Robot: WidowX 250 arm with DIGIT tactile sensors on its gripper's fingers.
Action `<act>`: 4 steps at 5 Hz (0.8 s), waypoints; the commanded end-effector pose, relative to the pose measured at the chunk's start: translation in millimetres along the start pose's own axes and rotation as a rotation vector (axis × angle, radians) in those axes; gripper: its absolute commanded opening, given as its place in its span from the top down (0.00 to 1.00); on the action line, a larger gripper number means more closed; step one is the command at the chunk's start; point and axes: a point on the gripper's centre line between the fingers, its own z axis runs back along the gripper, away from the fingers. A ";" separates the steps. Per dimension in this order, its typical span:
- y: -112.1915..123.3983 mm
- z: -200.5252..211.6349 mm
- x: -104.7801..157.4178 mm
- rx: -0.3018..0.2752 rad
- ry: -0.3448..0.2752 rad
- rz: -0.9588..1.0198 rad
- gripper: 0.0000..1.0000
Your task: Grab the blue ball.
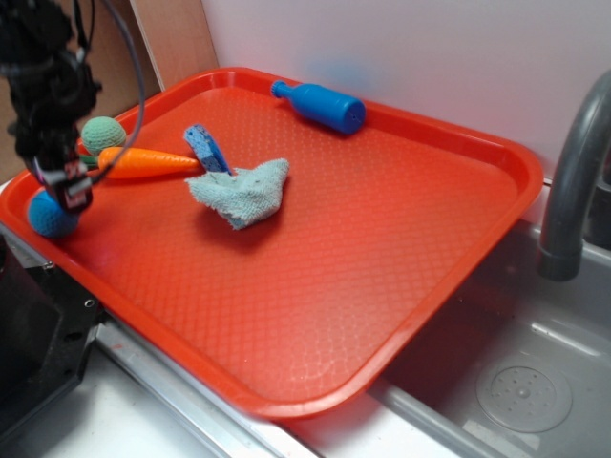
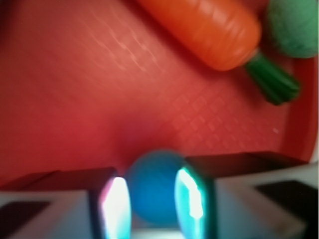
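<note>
The blue ball [image 1: 48,217] is small and fuzzy and sits at the near left corner of the red tray [image 1: 382,248]. My gripper [image 1: 70,196] comes down on it from above. In the wrist view the blue ball [image 2: 153,186] fills the gap between the two pads, and both pads touch its sides, so the gripper [image 2: 153,201] is shut on it. The tray floor shows just behind the ball; I cannot tell whether the ball is lifted off it.
An orange toy carrot [image 1: 148,163] and a pale green ball [image 1: 103,135] lie just behind the gripper. A light cloth [image 1: 243,191], a small blue object [image 1: 205,146] and a blue bottle [image 1: 320,105] are farther in. A faucet [image 1: 573,172] and sink [image 1: 516,382] are at the right.
</note>
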 end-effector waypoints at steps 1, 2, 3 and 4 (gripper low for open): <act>-9.1 76.3 17.7 0.032 -0.096 0.042 1.00; -3.7 68.9 5.4 0.029 -0.109 0.033 0.00; 5.4 30.4 -8.4 0.000 -0.091 0.017 0.00; 8.2 11.6 -14.7 -0.059 -0.113 0.018 0.00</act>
